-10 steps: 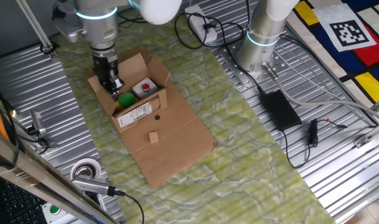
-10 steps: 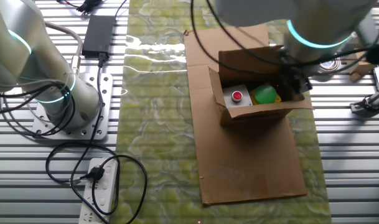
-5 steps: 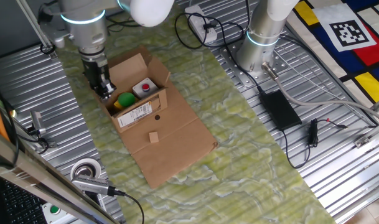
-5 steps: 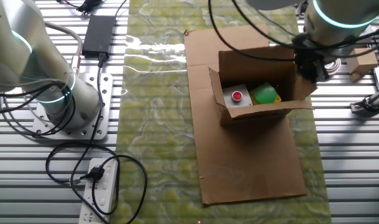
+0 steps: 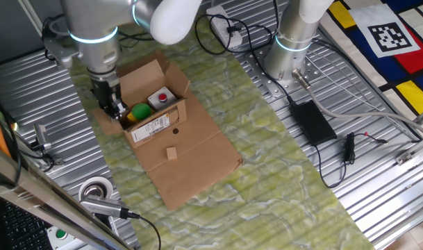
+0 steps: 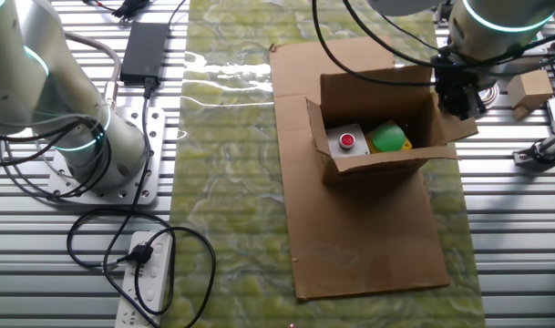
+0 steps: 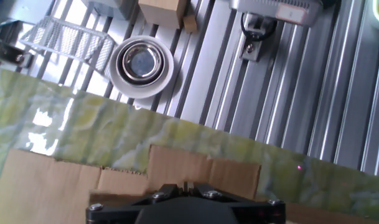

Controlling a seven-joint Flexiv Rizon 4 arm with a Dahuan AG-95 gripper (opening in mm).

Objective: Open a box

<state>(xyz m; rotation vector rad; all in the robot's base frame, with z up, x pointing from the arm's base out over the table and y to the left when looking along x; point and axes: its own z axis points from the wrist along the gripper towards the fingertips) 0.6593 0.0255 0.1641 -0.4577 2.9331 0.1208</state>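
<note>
The box (image 5: 155,127) is a small brown carton with a white barcode label and a dark dot on its side, standing on a flat cardboard sheet (image 5: 194,167). Its top flaps stand open, and a green object (image 5: 139,111) and a white device with a red button (image 5: 162,97) lie inside. My gripper (image 5: 114,111) is at the box's left wall, its fingers closed and pressing against that side's flap. In the other fixed view the gripper (image 6: 459,102) is at the right flap of the box (image 6: 373,169). In the hand view the gripper (image 7: 184,185) shows almost no gap, with cardboard just beyond.
A second arm's base (image 5: 287,48) and a black power brick (image 5: 312,121) stand to the right. A round bowl (image 5: 95,189) lies front left. A power strip (image 6: 149,273) and cables lie near the base. A small cardboard block (image 6: 532,87) and the round bowl (image 7: 141,63) lie past the gripper.
My gripper has moved from the inside edge of the box outward, away from its middle. The flap on that side has folded outward with it. The box and its contents stayed put.
</note>
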